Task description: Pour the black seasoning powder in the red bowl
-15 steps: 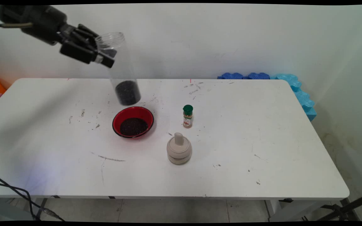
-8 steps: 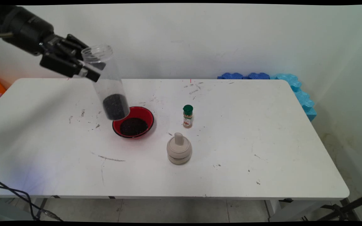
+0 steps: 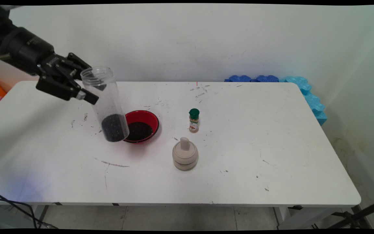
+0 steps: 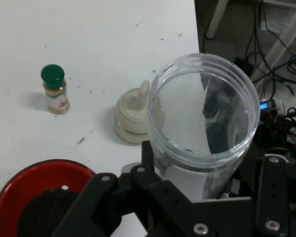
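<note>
My black gripper is shut on a tall clear plastic jar, gripping it near its open mouth. The jar hangs slightly tilted over the table, with dark grains filling its bottom end. Its base is just left of a red bowl that holds more dark grains, and it covers the bowl's left rim. In the hand view the jar's open rim fills the centre above the gripper, and the red bowl lies at the lower left.
A small spice bottle with a green cap stands right of the bowl, and a beige lidded pot with a knob sits in front of it. Blue foam pieces line the table's far right corner. Both small things show in the hand view.
The gripper has carried the jar down and to the left, from high above the bowl's far side to low beside the bowl's left rim. Nothing else has moved.
</note>
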`<state>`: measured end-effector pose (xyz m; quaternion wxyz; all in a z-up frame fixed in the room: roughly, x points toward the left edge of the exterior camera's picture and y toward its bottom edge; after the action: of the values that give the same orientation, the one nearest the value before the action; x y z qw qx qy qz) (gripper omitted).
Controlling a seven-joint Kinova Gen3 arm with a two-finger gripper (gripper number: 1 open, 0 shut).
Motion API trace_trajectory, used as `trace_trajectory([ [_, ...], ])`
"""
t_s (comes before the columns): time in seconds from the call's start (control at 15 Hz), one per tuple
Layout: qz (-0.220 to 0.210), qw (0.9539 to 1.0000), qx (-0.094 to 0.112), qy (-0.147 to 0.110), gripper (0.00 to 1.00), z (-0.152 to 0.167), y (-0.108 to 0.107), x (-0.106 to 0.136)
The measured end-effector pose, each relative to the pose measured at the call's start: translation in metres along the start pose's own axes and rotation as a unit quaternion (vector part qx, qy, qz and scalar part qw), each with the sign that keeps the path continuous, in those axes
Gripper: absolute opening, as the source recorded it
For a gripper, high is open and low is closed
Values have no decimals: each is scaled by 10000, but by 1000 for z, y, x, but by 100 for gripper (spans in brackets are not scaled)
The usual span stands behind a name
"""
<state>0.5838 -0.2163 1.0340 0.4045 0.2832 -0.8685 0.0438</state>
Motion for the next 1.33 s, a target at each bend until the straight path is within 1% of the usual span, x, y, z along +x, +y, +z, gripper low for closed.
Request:
trace_trajectory([
  [0.27,23,10000,15,-13,0,11,-2,-6],
  [0.47,-97,9999,21,24,0,18,-5,-8],
  [0.67,-325,9995,-15,35,0,25,-8,-11],
  [0.93,-749,9972,-49,11,0,35,-14,-16],
  [1.07,-1028,9947,-52,-9,0,38,-17,-19],
  [1.2,-1341,9909,-55,-28,0,42,-20,-21],
  [1.33,-1662,9860,-87,-54,0,46,-23,-24],
])
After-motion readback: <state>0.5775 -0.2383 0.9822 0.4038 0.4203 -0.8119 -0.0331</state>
